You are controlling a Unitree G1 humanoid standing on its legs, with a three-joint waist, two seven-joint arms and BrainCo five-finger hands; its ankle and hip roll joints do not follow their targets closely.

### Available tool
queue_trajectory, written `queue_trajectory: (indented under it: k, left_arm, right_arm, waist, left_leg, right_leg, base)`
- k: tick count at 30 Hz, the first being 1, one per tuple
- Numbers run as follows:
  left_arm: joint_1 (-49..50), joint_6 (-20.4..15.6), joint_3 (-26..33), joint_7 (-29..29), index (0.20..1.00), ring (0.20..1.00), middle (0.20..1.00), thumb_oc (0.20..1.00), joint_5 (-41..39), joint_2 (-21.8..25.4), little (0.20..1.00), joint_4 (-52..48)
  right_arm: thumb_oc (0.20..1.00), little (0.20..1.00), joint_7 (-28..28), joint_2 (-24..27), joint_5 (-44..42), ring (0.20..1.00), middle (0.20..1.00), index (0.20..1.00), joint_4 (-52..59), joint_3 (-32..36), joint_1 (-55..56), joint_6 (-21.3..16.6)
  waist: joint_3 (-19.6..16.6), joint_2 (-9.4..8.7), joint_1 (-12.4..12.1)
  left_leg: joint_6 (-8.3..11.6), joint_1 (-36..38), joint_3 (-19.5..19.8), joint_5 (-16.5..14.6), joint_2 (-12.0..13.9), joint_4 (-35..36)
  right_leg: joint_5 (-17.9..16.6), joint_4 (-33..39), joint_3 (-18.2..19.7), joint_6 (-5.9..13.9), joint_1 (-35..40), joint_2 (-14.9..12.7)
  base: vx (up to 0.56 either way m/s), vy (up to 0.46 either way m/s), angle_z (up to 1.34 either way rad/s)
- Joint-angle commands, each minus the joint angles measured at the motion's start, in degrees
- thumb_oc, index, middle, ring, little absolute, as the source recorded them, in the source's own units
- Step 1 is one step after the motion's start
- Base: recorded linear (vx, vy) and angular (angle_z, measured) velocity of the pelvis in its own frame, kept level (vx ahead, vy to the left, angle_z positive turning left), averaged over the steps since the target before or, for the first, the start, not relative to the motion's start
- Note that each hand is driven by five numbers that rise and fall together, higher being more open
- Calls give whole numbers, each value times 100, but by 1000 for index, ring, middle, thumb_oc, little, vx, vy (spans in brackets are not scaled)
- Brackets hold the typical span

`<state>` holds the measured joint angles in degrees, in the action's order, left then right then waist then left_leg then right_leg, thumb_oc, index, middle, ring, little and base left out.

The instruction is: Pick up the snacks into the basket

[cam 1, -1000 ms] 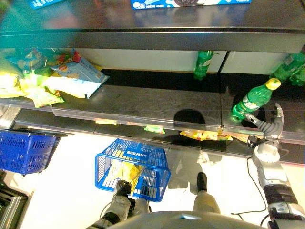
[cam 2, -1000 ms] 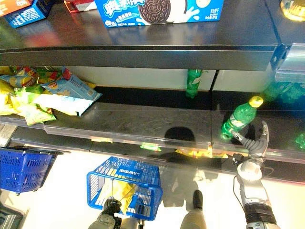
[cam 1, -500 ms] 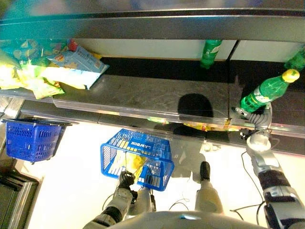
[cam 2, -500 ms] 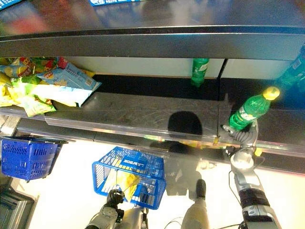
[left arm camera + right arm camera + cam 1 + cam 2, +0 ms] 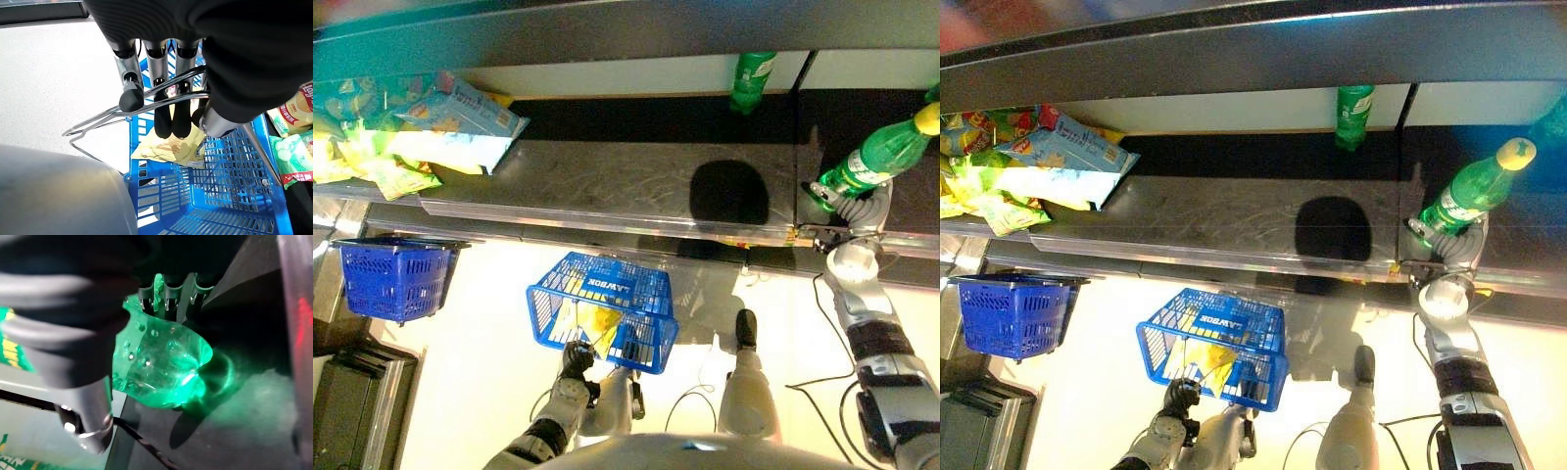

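The right hand (image 5: pixel 1451 241) has its open fingers round the green bottle (image 5: pixel 1470 191) at the right of the shelf (image 5: pixel 1234 220), so it should grip, then lift slowly toward the blue basket (image 5: pixel 602 311) (a yellow snack bag (image 5: pixel 171 145) lies inside) hanging low in the frame from the left hand (image 5: pixel 161 73), whose fingers curl round the handle (image 5: pixel 146 105).

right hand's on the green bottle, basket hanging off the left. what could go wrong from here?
1. The right robot hand is open round the tilted green bottle low at its base, so it may tip or slip out.
2. The blue basket hangs by thin wire handles from the left robot hand; a dropped bottle could swing it and miss.
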<state>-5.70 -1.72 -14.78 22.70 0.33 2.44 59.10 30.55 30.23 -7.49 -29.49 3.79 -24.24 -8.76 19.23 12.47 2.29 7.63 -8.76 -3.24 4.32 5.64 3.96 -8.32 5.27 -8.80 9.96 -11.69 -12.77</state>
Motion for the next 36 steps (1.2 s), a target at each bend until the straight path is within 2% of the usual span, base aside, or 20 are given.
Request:
queue_trajectory:
  k: [1,5,6,7,8,14,22,27,28,30,31,33,34,36]
  left_arm:
    - [44,-18,-377,203,200,200,200,200,-216,108,200,40]
    - [57,-44,-487,216,200,200,200,200,-274,82,200,2]
    - [55,-48,-500,217,200,200,200,200,-277,79,200,-11]
    - [50,-51,-518,221,200,200,200,200,-287,78,200,-22]
    - [36,-56,-538,228,200,200,200,200,-294,76,200,-31]
    - [-26,-43,-527,252,200,200,200,200,-292,75,200,-4]
    - [-69,7,-341,255,200,200,200,200,-197,113,200,91]
    - [-45,87,-18,217,200,200,200,200,-89,228,200,180]
    - [-43,87,-21,217,200,200,200,200,-87,228,200,181]
    - [-60,127,160,206,200,200,200,200,-84,281,200,251]
    - [-59,126,158,206,200,200,200,200,-85,282,200,250]
    - [-76,190,377,189,200,200,200,200,-59,345,200,356]
    - [-72,190,369,187,200,200,200,200,-57,346,200,359]
    - [-85,246,561,116,200,200,200,200,-30,394,200,459]
  right_arm:
    - [1000,1000,-264,-368,-501,1000,1000,1000,-573,-494,-354,169]
    - [1000,1000,-153,-421,-536,1000,1000,1000,-720,-575,-585,152]
    - [915,915,-141,-411,-537,915,915,915,-763,-592,-627,142]
    - [523,523,-101,-429,-520,523,523,523,-771,-604,-649,148]
    - [200,200,-37,-448,-491,200,200,200,-792,-614,-679,144]
    - [200,200,-93,-684,-449,200,200,200,-572,-733,-553,116]
    - [200,200,-333,-840,-369,200,200,200,-118,-735,11,100]
    - [200,200,-575,-608,-406,200,200,200,977,-321,575,-1]
    - [200,200,-576,-611,-401,200,200,200,998,-314,591,10]
    - [200,200,-636,-362,-377,200,200,200,1800,1,823,-108]
    - [200,200,-636,-363,-377,200,200,200,1803,3,826,-106]
    - [200,200,-993,-151,-500,200,200,200,2748,337,1277,-234]
    - [200,200,-1001,-158,-500,200,200,200,2781,353,1306,-219]
    - [200,200,-1528,-131,-656,200,200,200,3471,492,1827,-280]
  waist:
    - [135,14,-326]
    - [156,73,-355]
    - [159,79,-355]
    - [162,87,-357]
    - [167,91,-357]
    - [180,47,-339]
    - [131,-159,-272]
    - [-1,-441,-200]
    - [0,-440,-203]
    - [-82,-613,-173]
    - [-82,-613,-174]
    - [-175,-800,-112]
    - [-178,-800,-117]
    - [-294,-959,-63]
  left_leg:
    - [-260,-193,118,24,-580,104]
    - [-271,-227,121,35,-618,104]
    - [-272,-233,124,36,-627,104]
    - [-277,-237,130,36,-637,104]
    - [-281,-241,129,35,-643,104]
    - [-288,-288,169,50,-673,104]
    - [-294,-260,184,38,-660,104]
    - [-313,-98,209,-29,-622,104]
    - [-313,-92,210,-32,-622,104]
    - [-326,12,208,-83,-596,104]
    - [-326,14,208,-83,-596,104]
    - [-334,121,192,-134,-559,104]
    - [-334,127,194,-137,-559,104]
    - [-329,231,176,-173,-516,104]
  right_leg:
    - [28,-80,95,-62,-335,115]
    - [0,-77,117,-58,-369,72]
    - [-10,-73,116,-54,-374,60]
    - [-16,-71,124,-54,-378,56]
    - [-24,-71,125,-55,-382,51]
    - [-75,-54,124,-37,-428,23]
    - [-95,-35,72,-27,-366,40]
    - [-47,-44,37,-39,-195,85]
    - [-44,-45,36,-39,-189,86]
    - [-5,-58,23,-39,-78,118]
    - [-5,-58,24,-39,-76,118]
    - [43,-68,13,-44,18,159]
    - [47,-69,11,-44,24,159]
    - [104,-86,6,-58,122,209]
  base:
    - [-18,30,-5]
    - [-11,16,-2]
    - [0,0,0]
    - [0,0,0]
    - [0,0,0]
    - [0,0,0]
    - [1,-6,2]
    - [27,-10,5]
    - [51,-16,4]
    - [47,-27,2]
    - [54,-30,2]
    - [59,-28,3]
    - [65,-30,3]
    - [74,-35,0]
